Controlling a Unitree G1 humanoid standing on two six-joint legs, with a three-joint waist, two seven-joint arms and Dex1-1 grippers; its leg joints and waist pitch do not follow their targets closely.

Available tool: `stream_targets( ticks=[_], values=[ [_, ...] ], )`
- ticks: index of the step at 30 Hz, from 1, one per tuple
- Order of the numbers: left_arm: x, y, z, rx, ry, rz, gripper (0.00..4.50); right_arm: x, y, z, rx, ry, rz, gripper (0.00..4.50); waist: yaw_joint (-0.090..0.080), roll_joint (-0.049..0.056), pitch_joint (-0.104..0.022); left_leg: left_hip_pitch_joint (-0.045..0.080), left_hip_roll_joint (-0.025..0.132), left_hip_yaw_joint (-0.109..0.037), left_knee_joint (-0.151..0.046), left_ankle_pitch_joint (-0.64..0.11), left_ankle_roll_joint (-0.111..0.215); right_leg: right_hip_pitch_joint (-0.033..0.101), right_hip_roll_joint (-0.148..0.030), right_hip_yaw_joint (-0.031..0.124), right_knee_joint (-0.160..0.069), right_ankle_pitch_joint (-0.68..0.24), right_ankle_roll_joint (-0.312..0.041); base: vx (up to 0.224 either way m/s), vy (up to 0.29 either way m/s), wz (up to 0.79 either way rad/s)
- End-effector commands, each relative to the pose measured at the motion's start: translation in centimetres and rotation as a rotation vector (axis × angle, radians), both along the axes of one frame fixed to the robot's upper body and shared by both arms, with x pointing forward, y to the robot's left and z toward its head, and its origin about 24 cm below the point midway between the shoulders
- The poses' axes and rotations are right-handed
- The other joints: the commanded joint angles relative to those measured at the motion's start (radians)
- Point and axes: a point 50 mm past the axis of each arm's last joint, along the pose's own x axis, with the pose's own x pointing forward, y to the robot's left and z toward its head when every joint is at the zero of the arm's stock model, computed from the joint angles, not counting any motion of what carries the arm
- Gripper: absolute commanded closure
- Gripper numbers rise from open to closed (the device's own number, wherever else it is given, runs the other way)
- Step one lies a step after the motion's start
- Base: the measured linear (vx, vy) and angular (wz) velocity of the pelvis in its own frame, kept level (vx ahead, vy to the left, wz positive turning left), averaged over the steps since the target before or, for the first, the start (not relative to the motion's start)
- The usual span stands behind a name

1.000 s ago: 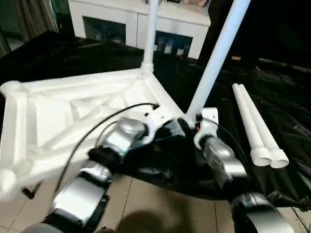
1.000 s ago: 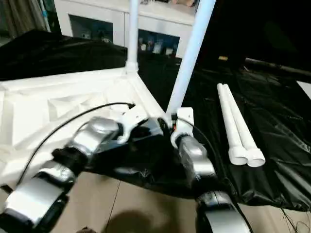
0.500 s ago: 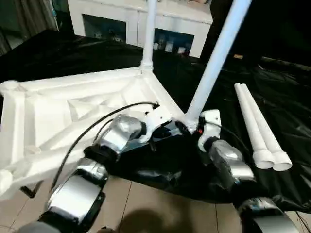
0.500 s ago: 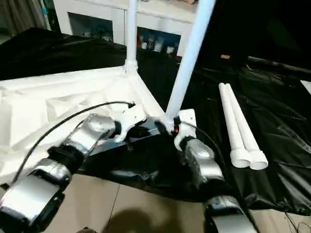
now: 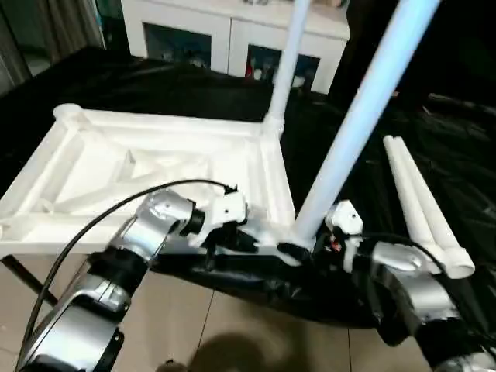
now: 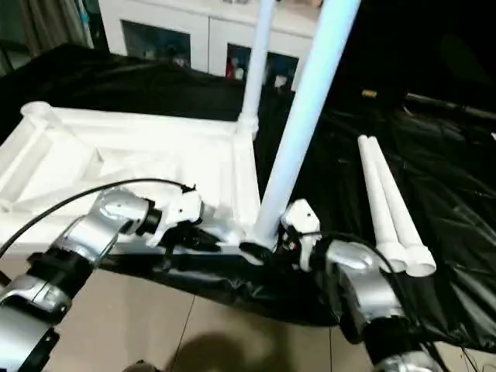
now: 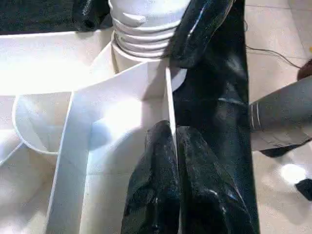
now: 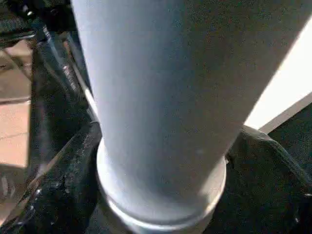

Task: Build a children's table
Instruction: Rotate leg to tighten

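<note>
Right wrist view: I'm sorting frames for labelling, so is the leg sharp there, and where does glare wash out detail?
Right wrist view: the white tapered tube leg sits very close, soft and shaded grey. Left wrist view: glare bleaches the white plastic ribbed tabletop underside. Left eye view: the silver forearms look smeared.

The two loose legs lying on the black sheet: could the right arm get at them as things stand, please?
Probably yes. The two loose legs lie side by side on the black sheet, on the right gripper's side, with nothing lying between. That gripper sits around the near standing leg first, though.
</note>
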Motion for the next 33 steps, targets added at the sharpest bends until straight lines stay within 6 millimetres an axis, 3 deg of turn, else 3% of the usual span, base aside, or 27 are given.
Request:
stream_targets(
  ticks=[1,3,4,13,17,20,21,27,33],
  values=[
    [-0.6,-0.5,0.0,-0.027,0.031,-0.06,4.5,0.3,-0.7,0.2,-0.011,-0.001,-0.036,0.72,-0.001,0.008,-0.061,0.012,0.008,0.006,-0.062,-0.338,0.027,0.04,-0.056,0.038,-0.087,-0.338,-0.163,0.0,0.0,0.0],
    [-0.6,-0.5,0.0,-0.028,0.033,-0.059,4.5,0.5,-0.6,0.1,-0.004,0.003,-0.054,0.99,-0.003,0.008,-0.061,0.011,0.007,0.005,-0.062,-0.339,0.024,0.04,-0.056,0.037,-0.086,-0.333,-0.166,0.0,0.0,0.0],
    [-0.6,-0.5,0.0,-0.029,0.034,-0.059,4.5,0.5,-0.5,0.1,0.0,0.005,-0.057,0.99,-0.004,0.003,-0.062,0.01,0.007,0.006,-0.062,-0.339,0.024,0.04,-0.056,0.037,-0.086,-0.337,-0.164,0.0,0.0,0.0],
    [-0.9,-0.5,0.0,-0.029,0.05,-0.063,4.5,0.0,0.2,-0.2,0.027,0.037,-0.039,1.69,-0.003,0.006,-0.063,0.01,0.007,0.007,-0.06,-0.307,0.027,0.043,-0.055,0.038,-0.08,-0.287,-0.173,0.0,0.0,0.0],
    [-0.6,-0.6,-0.1,-0.018,0.032,-0.027,4.5,0.4,0.2,-0.8,0.039,0.047,-0.14,1.75,-0.006,0.006,-0.061,0.011,0.007,0.006,-0.062,-0.327,0.019,0.039,-0.056,0.038,-0.085,-0.332,-0.161,0.0,0.0,0.0],
    [0.8,-1.3,-0.7,-0.01,-0.019,0.143,4.5,1.9,0.1,-2.0,0.046,0.078,-0.413,1.76,-0.014,0.008,-0.06,0.017,0.005,0.004,-0.063,-0.367,-0.004,0.032,-0.058,0.036,-0.092,-0.4,-0.151,0.0,0.0,0.0],
    [0.8,-1.3,-0.7,-0.01,-0.019,0.143,4.5,1.9,0.1,-2.0,0.046,0.078,-0.413,1.76,-0.019,0.007,-0.06,0.016,0.003,0.002,-0.063,-0.378,-0.012,0.031,-0.057,0.034,-0.093,-0.424,-0.144,0.0,0.0,0.0],
    [3.1,-5.2,-0.8,0.001,-0.15,0.401,4.5,5.0,2.1,-2.5,0.097,0.169,-0.858,1.76,-0.033,0.012,-0.059,0.024,0.0,-0.006,-0.059,-0.437,-0.028,0.02,-0.059,0.028,-0.107,-0.515,-0.107,0.0,0.0,0.0],
    [3.3,-6.5,-0.7,0.002,-0.162,0.402,4.5,5.9,4.1,-1.4,0.14,0.134,-0.794,1.76,-0.026,0.01,-0.064,0.016,-0.002,-0.001,-0.058,-0.412,0.0,0.027,-0.058,0.03,-0.105,-0.445,-0.113,0.0,0.0,0.0]
  ],
)
